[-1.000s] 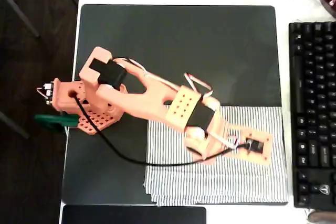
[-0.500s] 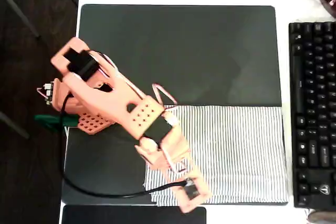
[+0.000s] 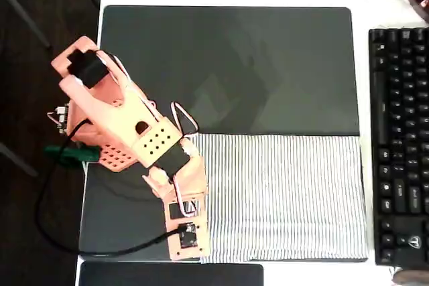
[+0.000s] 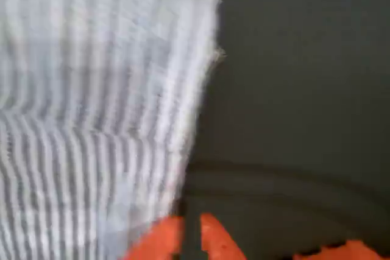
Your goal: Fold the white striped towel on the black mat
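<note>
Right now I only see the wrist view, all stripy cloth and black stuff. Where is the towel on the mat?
Observer: In the overhead view, the white striped towel lies flat over the lower right part of the black mat.
Operator: Where's my gripper?
Observer: The gripper is at the towel's lower left corner, near the mat's bottom edge.
Operator: Is anything else close?
Observer: A black keyboard sits just right of the mat.

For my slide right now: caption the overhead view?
Orange arm's gripper poised over the striped towel's lower-left corner on the black mat.
</note>
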Motion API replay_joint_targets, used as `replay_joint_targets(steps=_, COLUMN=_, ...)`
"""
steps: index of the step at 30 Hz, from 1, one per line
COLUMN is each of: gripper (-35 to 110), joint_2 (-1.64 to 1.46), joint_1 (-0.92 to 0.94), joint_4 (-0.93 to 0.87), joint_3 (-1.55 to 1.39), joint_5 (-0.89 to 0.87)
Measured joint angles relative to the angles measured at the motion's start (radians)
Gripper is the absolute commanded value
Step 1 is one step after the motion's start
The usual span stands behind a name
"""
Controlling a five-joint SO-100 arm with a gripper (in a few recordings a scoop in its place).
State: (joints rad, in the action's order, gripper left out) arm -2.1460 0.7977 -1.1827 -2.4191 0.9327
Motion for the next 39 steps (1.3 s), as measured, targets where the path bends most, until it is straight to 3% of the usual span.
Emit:
replay_joint_targets(steps=7, gripper=15, joint_2=-0.048, joint_1=-0.012, joint_4=0.06, joint_3=-0.078, joint_5=-0.026)
replay_joint_targets(steps=16, gripper=15, joint_2=-0.172, joint_1=0.046, joint_4=-0.178, joint_3=0.043, joint_5=0.006)
replay_joint_targets(steps=20, gripper=15, joint_2=-0.204, joint_1=0.031, joint_4=-0.204, joint_3=0.078, joint_5=-0.006)
replay_joint_targets(steps=29, gripper=15, joint_2=-0.156, joint_1=-0.009, joint_4=0.156, joint_3=-0.179, joint_5=-0.012)
replay_joint_targets(steps=39, gripper=16, joint_2=-0.141, joint_1=-0.054, joint_4=0.405, joint_3=-0.341, joint_5=-0.051)
